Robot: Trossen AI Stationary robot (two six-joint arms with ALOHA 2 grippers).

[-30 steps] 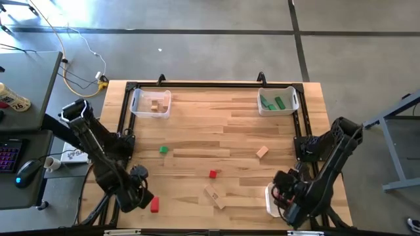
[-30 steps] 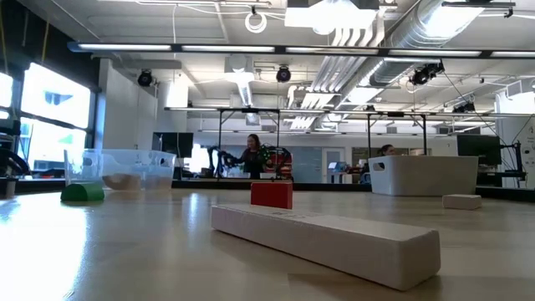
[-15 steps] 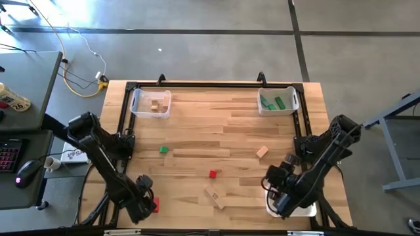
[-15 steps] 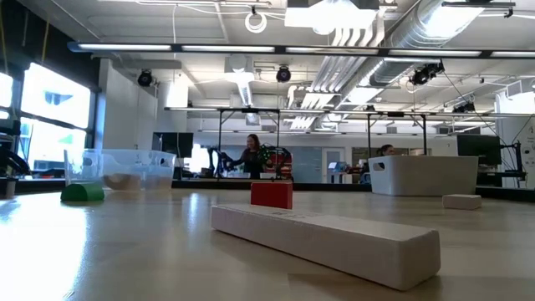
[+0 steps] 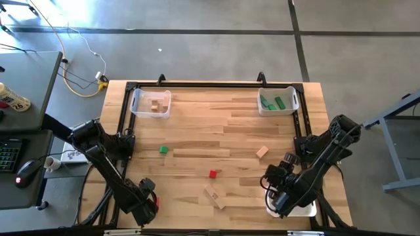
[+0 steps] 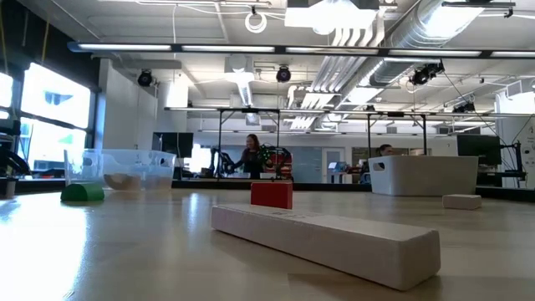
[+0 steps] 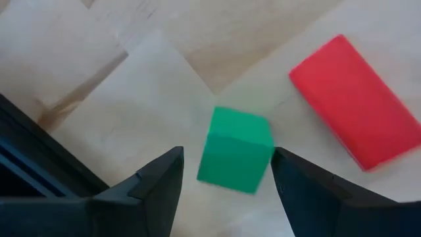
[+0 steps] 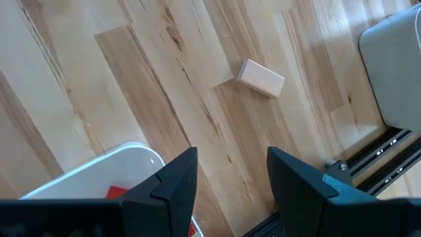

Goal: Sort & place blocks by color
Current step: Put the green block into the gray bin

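1. Wooden plank table (image 5: 236,131) in an open workshop, with ceiling ducts seen behind in the low view.
2. Bins: tan blocks are held in the far-left bin (image 5: 139,105) and green ones in the far-right bin (image 5: 293,98). Red is seen in the near-right white bin (image 5: 305,211).
3. Left gripper (image 5: 149,204) is parked low at the near-left corner with its jaws partly open and nothing clamped.
4. In the left wrist view a green cube (image 7: 235,150) is framed squarely between the two fingers. One fingertip is at or almost at the cube's face, and a slim gap is seen on the other side. In the high view the cube is hidden under the gripper.
5. A red bar (image 7: 355,102) lies just beside the cube, apart from it and outside the jaws, with its long axis skewed to the finger line.
6. Key relation: the cube is already centred in the jaws, so probably only a closing is needed. The red bar could be nudged.
7. Right gripper (image 5: 274,196) is held over the far-left edge of the white bin, its jaws partly open and empty. A tan block (image 8: 261,78) is seen beyond it.
8. Still loose mid-table: another green block (image 5: 163,150), a red cube (image 5: 212,174) and a tan bar (image 5: 214,196). The sort is judged well short of done.
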